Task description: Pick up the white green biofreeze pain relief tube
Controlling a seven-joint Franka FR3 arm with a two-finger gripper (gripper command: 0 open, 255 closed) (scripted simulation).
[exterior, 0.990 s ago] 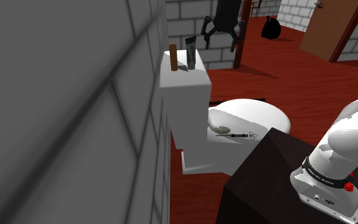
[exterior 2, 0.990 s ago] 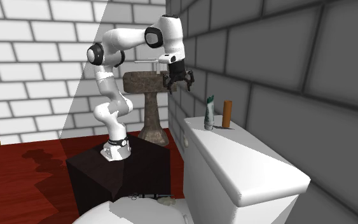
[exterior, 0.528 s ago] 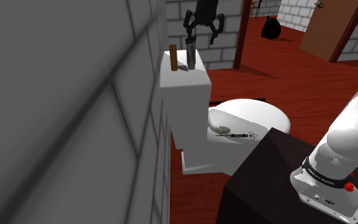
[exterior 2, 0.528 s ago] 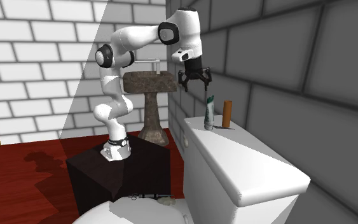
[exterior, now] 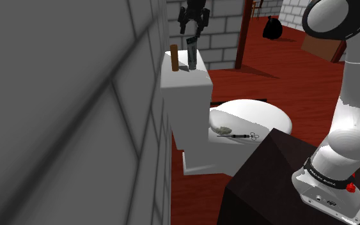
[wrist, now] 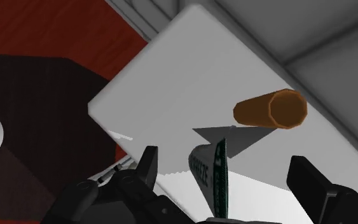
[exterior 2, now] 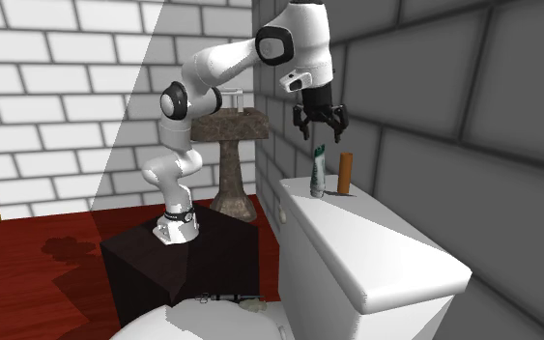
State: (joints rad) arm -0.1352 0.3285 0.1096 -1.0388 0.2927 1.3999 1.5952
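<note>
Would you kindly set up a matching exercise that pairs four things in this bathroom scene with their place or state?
Things
1. white-and-green tube
2. brown cylinder
3. black two-finger tool
4. brown pedestal basin

Places or states
A. open, in the air above the tube
B. standing by the white brick wall
C. upright on the white toilet tank lid, on the side away from the grey wall
D. upright on the tank lid, between the tube and the grey wall

Pairs: 1-C, 2-D, 3-A, 4-B
</note>
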